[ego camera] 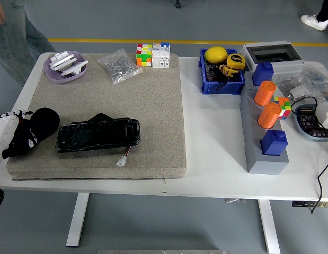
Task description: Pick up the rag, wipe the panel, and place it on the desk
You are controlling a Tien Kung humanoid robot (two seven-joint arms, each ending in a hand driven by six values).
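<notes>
L hand (6,138): at mat's left edge, fingers closed on black rag (32,129).
Panel (98,135): just right of rag, lying flat.
Tip: sweep rag lengthwise w/ light pressure so panel doesn't slide.

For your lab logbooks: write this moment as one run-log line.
left hand: shut on black rag | rag: left of black panel, apart | panel: on beige mat | right hand: not in view

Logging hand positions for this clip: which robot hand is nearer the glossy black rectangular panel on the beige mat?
Left. The left hand sits just left of the black panel, with the black rag between them. The right hand is out of view.
</notes>
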